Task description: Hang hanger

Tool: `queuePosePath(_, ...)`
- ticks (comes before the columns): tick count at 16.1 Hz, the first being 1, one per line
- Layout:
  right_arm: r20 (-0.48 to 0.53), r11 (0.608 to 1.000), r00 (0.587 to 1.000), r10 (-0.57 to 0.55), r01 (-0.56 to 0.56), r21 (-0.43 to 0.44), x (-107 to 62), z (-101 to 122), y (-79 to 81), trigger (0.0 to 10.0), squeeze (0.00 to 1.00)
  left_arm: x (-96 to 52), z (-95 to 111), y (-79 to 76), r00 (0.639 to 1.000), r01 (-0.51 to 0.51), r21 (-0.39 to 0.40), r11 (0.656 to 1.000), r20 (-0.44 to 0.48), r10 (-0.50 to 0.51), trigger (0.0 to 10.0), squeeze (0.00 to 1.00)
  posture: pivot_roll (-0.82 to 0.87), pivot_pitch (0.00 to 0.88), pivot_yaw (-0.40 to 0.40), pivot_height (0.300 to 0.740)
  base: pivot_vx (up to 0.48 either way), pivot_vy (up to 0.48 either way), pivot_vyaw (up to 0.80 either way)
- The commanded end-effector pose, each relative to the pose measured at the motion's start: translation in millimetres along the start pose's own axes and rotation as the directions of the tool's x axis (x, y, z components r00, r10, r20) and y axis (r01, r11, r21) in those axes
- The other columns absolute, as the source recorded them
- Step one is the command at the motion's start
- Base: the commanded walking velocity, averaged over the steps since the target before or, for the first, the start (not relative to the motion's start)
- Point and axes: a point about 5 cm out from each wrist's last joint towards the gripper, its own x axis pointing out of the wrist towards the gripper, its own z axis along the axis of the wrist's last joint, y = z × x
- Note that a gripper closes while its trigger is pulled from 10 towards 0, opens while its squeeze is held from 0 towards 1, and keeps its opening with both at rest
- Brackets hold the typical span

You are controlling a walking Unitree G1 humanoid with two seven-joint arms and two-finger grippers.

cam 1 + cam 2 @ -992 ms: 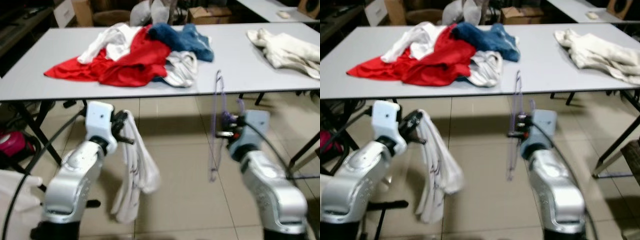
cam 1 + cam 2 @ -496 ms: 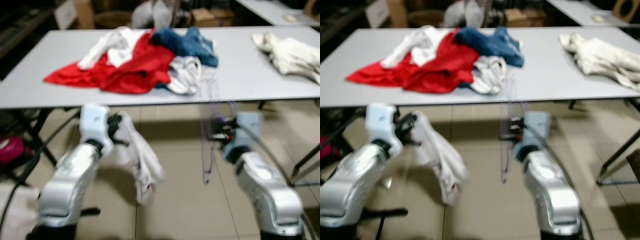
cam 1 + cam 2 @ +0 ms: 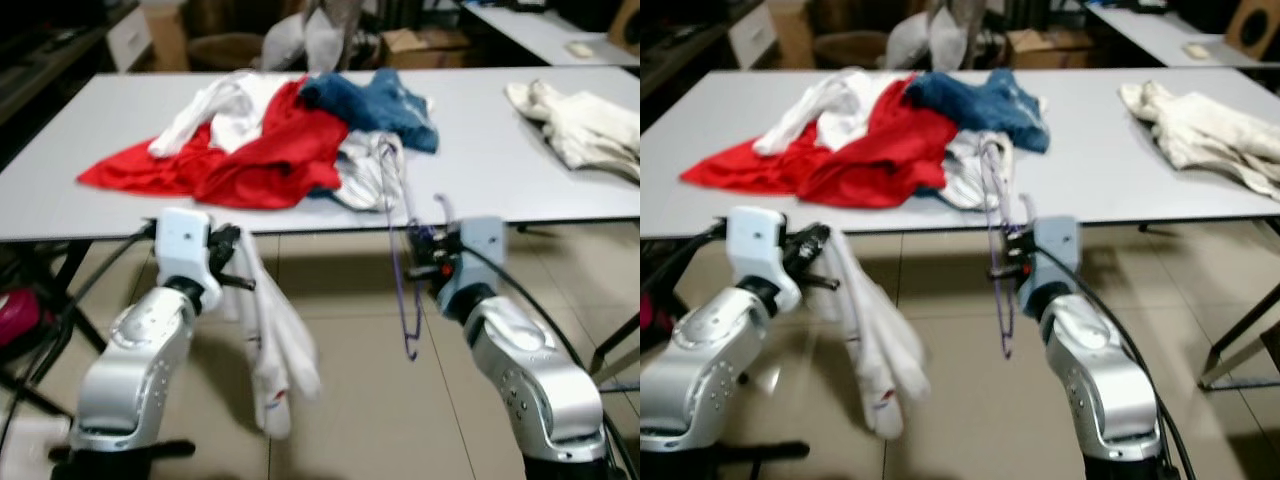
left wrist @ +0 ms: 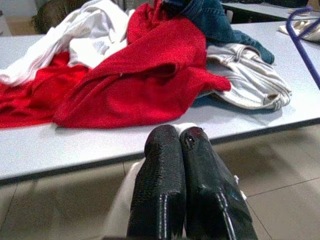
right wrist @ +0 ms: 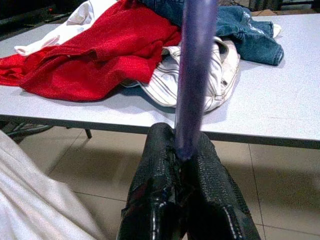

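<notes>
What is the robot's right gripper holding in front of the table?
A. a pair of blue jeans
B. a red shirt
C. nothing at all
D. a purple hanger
D. The right gripper is shut on the thin purple hanger, which stands roughly upright before the table; the red shirt and blue jeans lie in the pile on the tabletop.

hanger [image 3: 398,250]: leans further toward table edge | white garment [image 3: 270,340]: swung, hangs lower
</notes>
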Motion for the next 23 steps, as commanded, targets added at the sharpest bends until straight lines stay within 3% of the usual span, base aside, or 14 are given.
queuePosePath(1, 0.011, 1.0, 1.0, -0.002, 0.002, -0.018, -2.6, 2.2, -5.5, 10.0, 0.0, 2.7, 7.8, -7.0, 0.999, 0.016, -0.002, 1.0, 0.045, -0.016, 10.0, 0.0, -0.14, 0.0, 0.036, 0.74, 0.322, 0.0, 0.75)
queuePosePath(3, 0.031, 0.999, 0.999, 0.026, -0.025, -0.038, -1.4, 8.1, -5.2, 10.0, 0.0, 4.8, 17.4, -6.6, 0.996, 0.012, -0.059, 0.998, 0.086, -0.007, 10.0, 0.0, -0.14, 0.0, 0.036, 0.74, 0.324, 0.0, 0.8)
queuePosePath(8, 0.062, 0.99, 0.991, 0.119, -0.113, -0.09, -3.8, 16.6, -9.5, 10.0, 0.0, 10.0, 29.5, -0.5, 0.993, 0.013, -0.013, 1.0, 0.121, -0.011, 10.0, 0.0, -0.14, 0.0, 0.029, 0.74, 0.329, 0.0, 0.16)
queuePosePath(14, -0.015, 0.887, 0.923, 0.385, -0.374, -0.269, -16.1, 32.7, -16.6, 10.0, 0.0, 22.2, 46.4, 6.0, 0.985, 0.028, 0.013, 1.0, 0.17, -0.03, 10.0, 0.0, -0.15, 0.0, 0.027, 0.74, 0.332, 0.0, 0.0)
queuePosePath(17, -0.059, 0.84, 0.892, 0.448, -0.443, -0.314, -19.6, 34.3, -19.8, 10.0, 0.0, 29.7, 57.1, 5.4, 0.979, 0.041, 0.025, 0.999, 0.201, -0.045, 10.0, 0.0, -0.15, 0.0, 0.027, 0.74, 0.333, 0.0, 0.0)
queuePosePath(23, -0.047, 0.822, 0.869, 0.493, -0.483, -0.301, -22.9, 40.8, -20.5, 10.0, 0.0, 39.2, 69.9, 7.5, 0.969, 0.044, 0.014, 0.999, 0.241, -0.046, 10.0, 0.0, -0.15, 0.0, 0.03, 0.74, 0.365, 0.0, 0.0)
